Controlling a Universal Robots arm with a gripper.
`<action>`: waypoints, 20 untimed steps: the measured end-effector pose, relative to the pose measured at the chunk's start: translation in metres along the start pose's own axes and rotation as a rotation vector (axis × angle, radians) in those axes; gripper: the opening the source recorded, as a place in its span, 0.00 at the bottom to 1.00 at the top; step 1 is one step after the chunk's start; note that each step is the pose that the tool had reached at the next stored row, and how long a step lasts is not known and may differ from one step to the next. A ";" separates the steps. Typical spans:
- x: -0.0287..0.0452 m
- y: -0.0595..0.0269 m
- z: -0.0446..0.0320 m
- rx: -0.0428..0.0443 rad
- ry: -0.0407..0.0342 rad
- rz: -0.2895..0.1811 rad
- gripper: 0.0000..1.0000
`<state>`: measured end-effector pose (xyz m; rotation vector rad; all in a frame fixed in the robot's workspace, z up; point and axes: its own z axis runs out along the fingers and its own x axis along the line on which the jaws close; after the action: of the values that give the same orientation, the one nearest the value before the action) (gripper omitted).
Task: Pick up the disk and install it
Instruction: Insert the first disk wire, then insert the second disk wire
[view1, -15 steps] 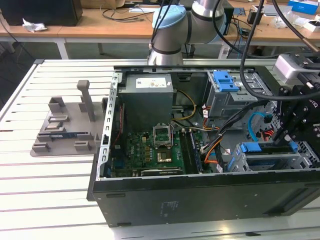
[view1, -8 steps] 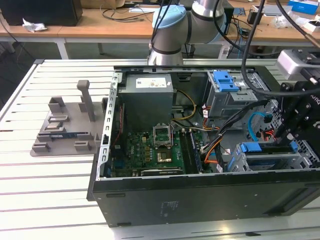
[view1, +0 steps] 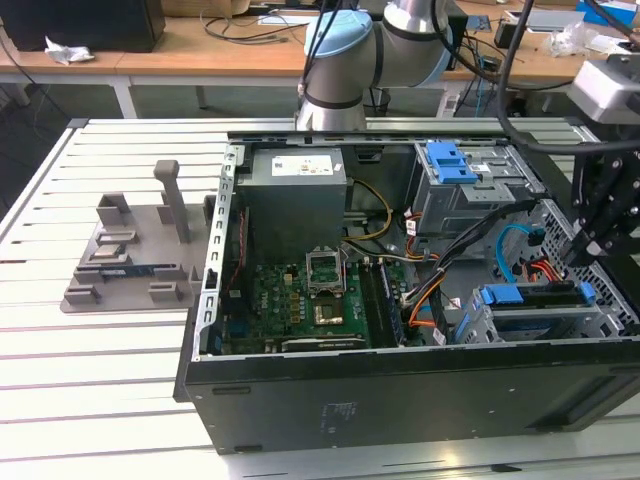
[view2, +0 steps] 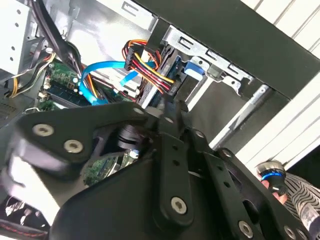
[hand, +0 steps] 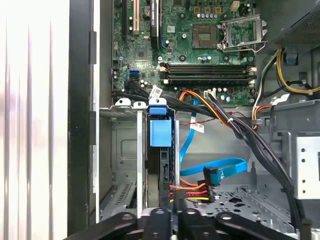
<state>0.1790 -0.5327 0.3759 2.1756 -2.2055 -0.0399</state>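
The gripper (view1: 580, 255) hangs at the right edge of the exterior frame, its black linkage reaching down to the rear end of the disk (view1: 535, 296), which stands on edge in the lower drive bay (view1: 480, 322) at the lower right of the open computer case (view1: 400, 390). The fingers are nearly shut; whether they are still moving cannot be told. In the first wrist view, the disk (hand: 161, 165) runs up the centre of the frame, its blue rail tab foremost, with the power connector (hand: 192, 192) and blue data cable (hand: 220, 167) just beside it. The install step appears in hand, with the disk largely seated; finishing calls for a straight push along the bay. The arm's base stands at the top centre, its gripper pointing almost straight down over the case's right end. The motherboard (view1: 300, 300) fills the case's middle.
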 end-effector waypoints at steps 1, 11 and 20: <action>0.0000 0.0001 -0.0025 0.0000 0.0001 0.000 0.11; 0.0000 0.0010 -0.0202 0.0000 -0.0002 0.000 0.11; 0.0000 0.0010 -0.0205 0.0000 0.0000 0.000 0.11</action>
<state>0.1790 -0.5324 0.3964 2.1756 -2.2055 -0.0399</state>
